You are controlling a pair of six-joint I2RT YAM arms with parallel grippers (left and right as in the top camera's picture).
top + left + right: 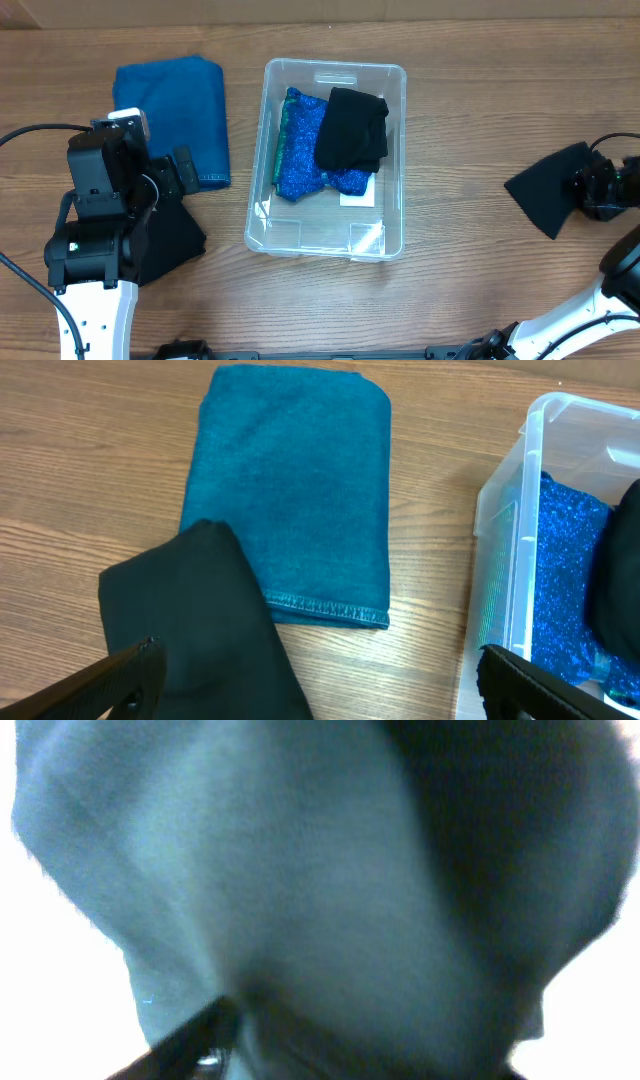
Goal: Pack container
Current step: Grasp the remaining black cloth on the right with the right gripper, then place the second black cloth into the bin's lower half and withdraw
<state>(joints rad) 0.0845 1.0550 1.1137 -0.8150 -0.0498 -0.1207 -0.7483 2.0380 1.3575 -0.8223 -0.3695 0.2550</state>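
The clear plastic container (392,150) stands mid-table and holds a sparkly blue cloth (300,165) with a black cloth (352,130) on top; its wall also shows in the left wrist view (510,530). My left gripper (320,680) is open and empty, hovering high over a black cloth (190,620) left of the container. A folded teal cloth (290,490) lies just beyond it. My right gripper (588,190) is at the far right, closing on another black cloth (548,192), which fills the right wrist view (320,880).
The teal cloth (172,115) lies left of the container. The black cloth (175,240) on the left is partly under my left arm. Bare wood lies between the container and the right-hand cloth.
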